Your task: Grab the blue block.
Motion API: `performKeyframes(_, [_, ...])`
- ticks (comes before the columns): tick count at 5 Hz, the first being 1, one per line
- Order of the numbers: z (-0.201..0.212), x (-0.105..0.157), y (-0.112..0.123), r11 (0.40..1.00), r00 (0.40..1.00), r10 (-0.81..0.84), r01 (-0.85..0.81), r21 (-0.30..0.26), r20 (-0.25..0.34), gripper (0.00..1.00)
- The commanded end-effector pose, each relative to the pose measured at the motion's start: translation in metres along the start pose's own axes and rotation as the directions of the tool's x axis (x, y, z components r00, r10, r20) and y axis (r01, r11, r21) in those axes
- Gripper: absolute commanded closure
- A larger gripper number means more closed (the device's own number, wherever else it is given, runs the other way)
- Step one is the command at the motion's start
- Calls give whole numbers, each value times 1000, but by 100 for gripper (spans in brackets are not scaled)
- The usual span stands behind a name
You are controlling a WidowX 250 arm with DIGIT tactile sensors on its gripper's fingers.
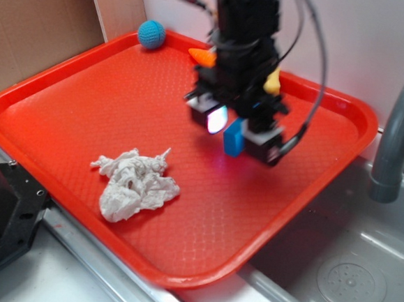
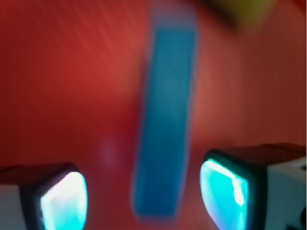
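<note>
The blue block point(image 1: 233, 137) lies flat on the red tray point(image 1: 65, 112), a narrow bright-blue brick. My gripper point(image 1: 240, 132) is lowered over it, one lit pad on each side. In the wrist view the blue block point(image 2: 165, 124) runs up the middle between the two glowing fingertips point(image 2: 225, 189), with red tray showing in the gap on both sides, so neither pad touches it. The gripper point(image 2: 144, 196) is open. That view is blurred.
A crumpled white cloth point(image 1: 135, 184) lies on the tray's front left. A teal crocheted ball point(image 1: 152, 34) sits at the back rim, with an orange item point(image 1: 202, 56) and a yellow item point(image 1: 272, 81) behind the arm. Right of the tray are a sink point(image 1: 346, 274) and grey faucet point(image 1: 399, 131).
</note>
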State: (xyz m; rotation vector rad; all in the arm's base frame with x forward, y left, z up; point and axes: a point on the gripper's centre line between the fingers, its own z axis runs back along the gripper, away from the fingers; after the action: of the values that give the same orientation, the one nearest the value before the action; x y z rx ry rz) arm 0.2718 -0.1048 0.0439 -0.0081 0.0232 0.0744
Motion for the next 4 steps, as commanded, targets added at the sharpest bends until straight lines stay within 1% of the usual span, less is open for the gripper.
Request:
performKeyframes(1, [14,22,13,998,998,51,-52,27,21,0])
performKeyframes(2, [11,19,15,998,998,58,-59,34,8,0])
performKeyframes(4, [-4,12,16,997,997,63,-62,37,-41,0])
